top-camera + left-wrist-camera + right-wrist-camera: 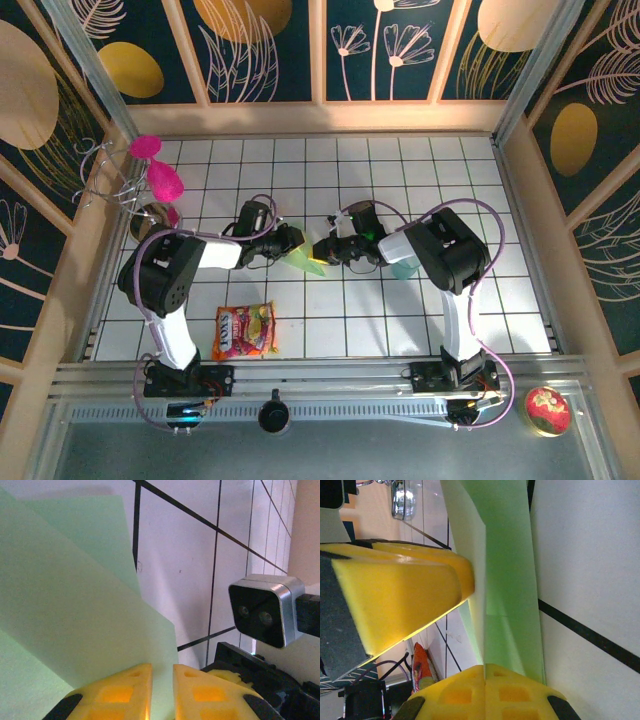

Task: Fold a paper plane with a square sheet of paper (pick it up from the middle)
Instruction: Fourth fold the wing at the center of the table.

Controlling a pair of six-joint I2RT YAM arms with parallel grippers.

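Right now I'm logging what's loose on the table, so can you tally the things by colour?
Mint green: 1, the folded paper
Teal: 1, the plastic cup
Pink: 1, the pink item at the wire rack
Yellow and red: 1, the candy bag
Total: 4

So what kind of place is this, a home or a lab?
Most likely a lab-style robot test cell: a white gridded table boxed in by panels with a leaf pattern, with two arms bolted at its near edge and a camera between their bases.

Probably a lab: gridded table [420, 330] inside decorated panels [270, 50].
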